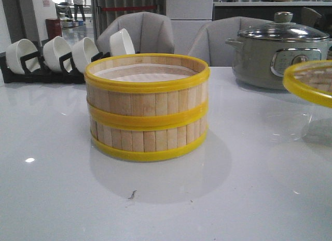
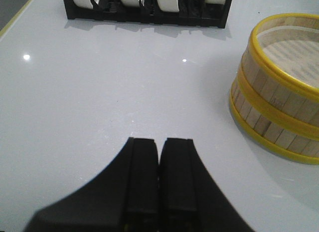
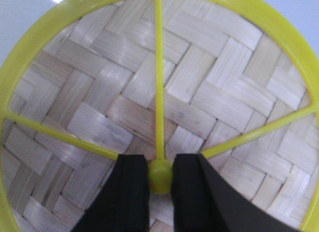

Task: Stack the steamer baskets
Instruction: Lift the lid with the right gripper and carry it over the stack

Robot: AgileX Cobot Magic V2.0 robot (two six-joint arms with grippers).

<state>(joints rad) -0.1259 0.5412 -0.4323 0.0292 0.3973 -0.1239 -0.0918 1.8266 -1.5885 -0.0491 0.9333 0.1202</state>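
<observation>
Two baskets in one stack [image 1: 147, 114], upper basket [image 1: 147, 78] seated squarely on lower basket [image 1: 148, 140], yellow rims meeting in a band at mid-height. Pale upright slats all round; whitish liner [image 1: 142, 73] showing inside the top one. Standing near the middle of the worktop [image 1: 52, 189].

To the right of the stack and well apart from it, a lid [image 1: 311, 83], only partly in the front view, held clear of the worktop at about the height of the stack's top rim. From the right wrist: herringbone-woven bamboo, yellow rim, yellow spokes running to a central knob [image 3: 160, 176]. Right claw [image 3: 160, 164] closed on that knob, a finger pressing each side.

Step in hand, by the look of it: carrying the lid over to cap the stack. Next move likely calls for travel leftward until centred above the top rim, lid kept level, then a straight descent so the rims seat evenly before release.

Left claw [image 2: 159, 147] to the left of the stack, low over bare worktop, fingers pressed together, holding nothing.

Behind the stack to the left, a bowl rack [image 1: 57, 57]; behind to the right, a grey pot [image 1: 280, 57].
</observation>
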